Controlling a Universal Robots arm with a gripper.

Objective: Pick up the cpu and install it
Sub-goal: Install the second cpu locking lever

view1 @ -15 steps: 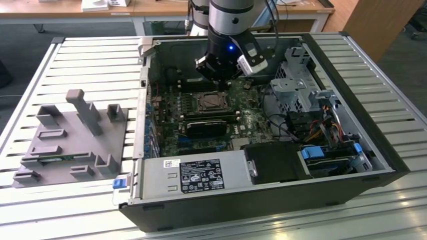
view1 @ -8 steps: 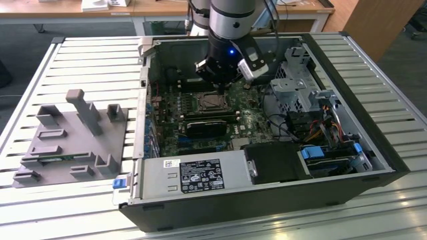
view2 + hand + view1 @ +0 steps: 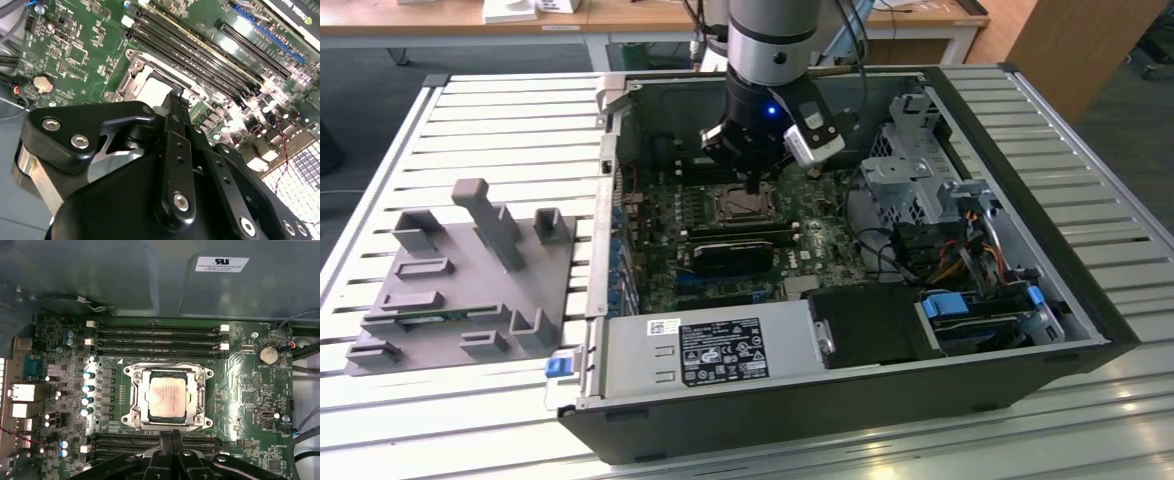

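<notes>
A white slatted tabletop (image 3: 507,120) carries everything. An open black computer case (image 3: 854,400) lies on its side on it, taking up the middle and the exterior view's right. Beside it, toward the exterior view's left, rests a grey fixture tray (image 3: 460,275) with upright blocks, possibly moulded plastic.

the arm (image 3: 771,40) comes down near-vertical from the top of the exterior view, silver-grey upper section passing into a black wrist with a small blue light lit. a pale grey module sits on the wrist on the exterior view's right. the gripper (image 3: 757,185) points straight down. in both wrist views its two black fingers (image 3: 166,440) lie pressed together, no gap between them, nothing held. black linkage arms with silver screws spread out behind the fingertips (image 3: 176,100).
</notes>
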